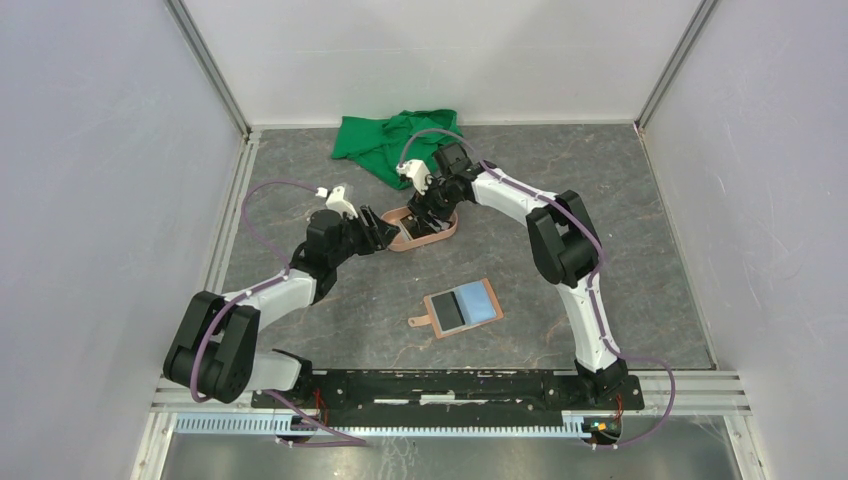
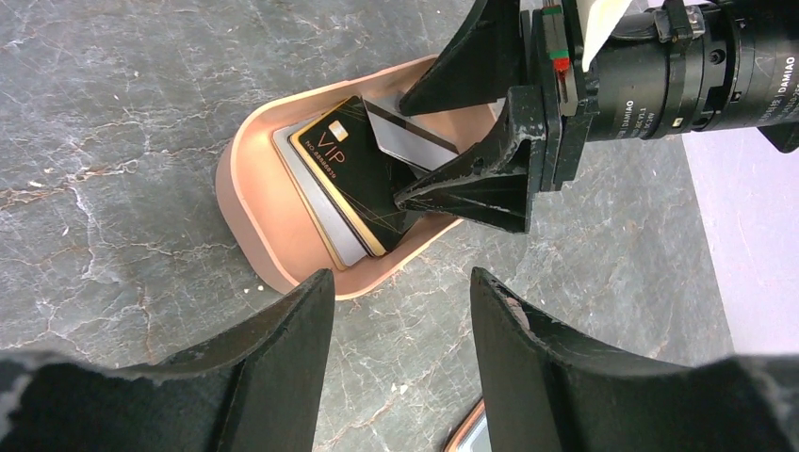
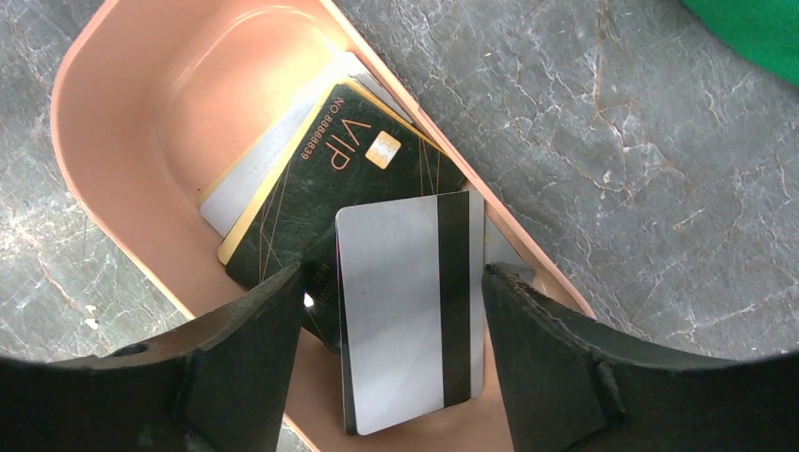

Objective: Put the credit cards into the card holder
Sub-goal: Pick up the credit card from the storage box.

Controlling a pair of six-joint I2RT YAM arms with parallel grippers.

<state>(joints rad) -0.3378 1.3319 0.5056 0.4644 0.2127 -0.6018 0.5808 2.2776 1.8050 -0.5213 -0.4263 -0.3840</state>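
Several credit cards lie in a salmon-pink oval tray [image 1: 447,233] [image 2: 245,188] [image 3: 141,104]: a black gold-edged VIP card [image 2: 353,165] [image 3: 320,188] on grey ones [image 2: 311,179], and a silver card with a black stripe [image 3: 405,311] [image 2: 415,141] tilted on top. My right gripper [image 1: 425,215] [image 3: 394,273] [image 2: 403,151] is open, its fingers straddling the silver card; the right finger touches its edge, the left stands off. My left gripper [image 1: 385,232] [image 2: 402,278] is open and empty just beside the tray. The tan card holder [image 1: 462,308] lies open mid-table, a dark and a light blue card on it.
A crumpled green cloth [image 1: 385,140] [image 3: 754,24] lies at the back, behind the tray. White walls with metal rails close in the grey marble table [image 1: 600,220] on three sides. A corner of the card holder [image 2: 476,438] shows below my left fingers.
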